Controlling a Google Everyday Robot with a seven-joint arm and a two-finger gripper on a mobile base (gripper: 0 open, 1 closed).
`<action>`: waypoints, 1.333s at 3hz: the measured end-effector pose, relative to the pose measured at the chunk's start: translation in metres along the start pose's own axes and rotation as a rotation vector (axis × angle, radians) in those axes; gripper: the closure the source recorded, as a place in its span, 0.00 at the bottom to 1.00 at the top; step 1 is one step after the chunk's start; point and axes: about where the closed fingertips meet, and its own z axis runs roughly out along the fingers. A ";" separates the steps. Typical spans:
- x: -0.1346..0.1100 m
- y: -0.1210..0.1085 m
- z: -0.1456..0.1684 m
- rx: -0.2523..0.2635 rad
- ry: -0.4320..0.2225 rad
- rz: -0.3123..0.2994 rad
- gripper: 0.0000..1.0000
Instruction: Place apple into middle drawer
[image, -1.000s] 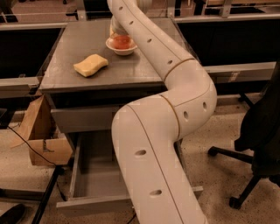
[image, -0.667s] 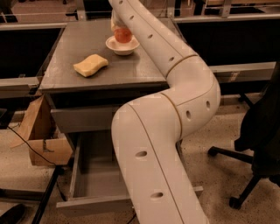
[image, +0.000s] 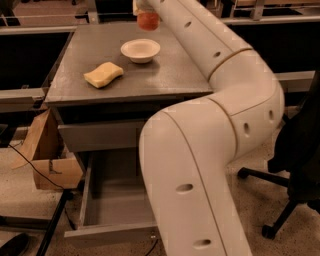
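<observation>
The robot's gripper (image: 145, 6), at the far edge of the grey cabinet top (image: 165, 75), holds the apple (image: 148, 21) in the air above the white bowl (image: 140, 50), its fingers apparently clamped on the fruit's sides. A second ago the apple sat in that bowl; now the bowl stands empty and the fruit has risen clear of it. The apple looks firm, smooth and light, a round thing likely to slip unless gripped across its widest part. A yellow sponge (image: 103, 74) lies to the left. Below, the middle drawer (image: 115, 197) stands pulled out on the near side.
</observation>
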 end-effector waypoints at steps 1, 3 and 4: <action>-0.013 -0.011 -0.050 -0.044 -0.044 0.005 1.00; 0.032 -0.017 -0.162 -0.261 -0.034 -0.043 1.00; 0.032 -0.017 -0.162 -0.262 -0.034 -0.043 1.00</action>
